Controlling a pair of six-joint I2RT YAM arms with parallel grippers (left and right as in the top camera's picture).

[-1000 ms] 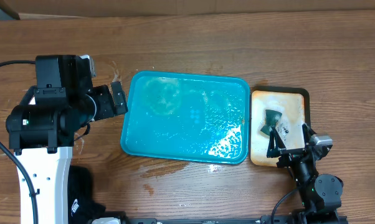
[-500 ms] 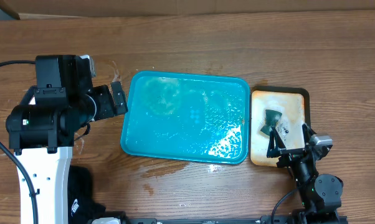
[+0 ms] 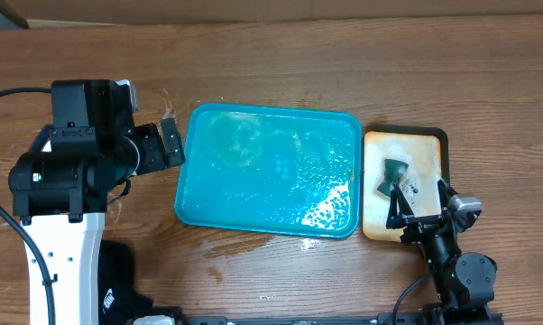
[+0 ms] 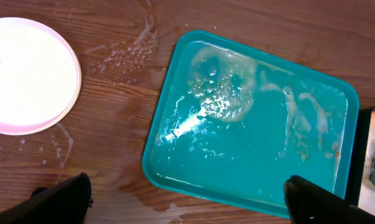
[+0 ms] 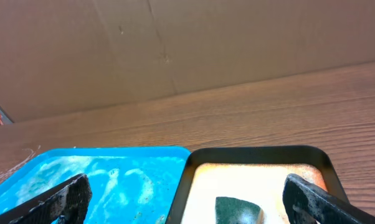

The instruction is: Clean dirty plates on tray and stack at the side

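Overhead, we cannot see the plates [image 4: 25, 68]: the left arm [image 3: 73, 171] covers them. The left wrist view shows them as a pale stack on the table [image 4: 113, 37] left of the one wet tray [image 4: 256, 130], clipped by the frame, count unclear. Both left gripper [image 4: 186, 196] and right gripper [image 5: 187, 196] stand spread wide. One dark green pad [image 3: 393, 171] lies on one cream tray [image 3: 429, 149].

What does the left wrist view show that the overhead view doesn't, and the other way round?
Only the left wrist view shows a white plate on the wet wood beside the teal tray; from above, the left arm hides it. Only the overhead view shows the right arm and the whole cream tray with a dark green sponge. Both show the teal tray, wet and soapy, with no plates on it.
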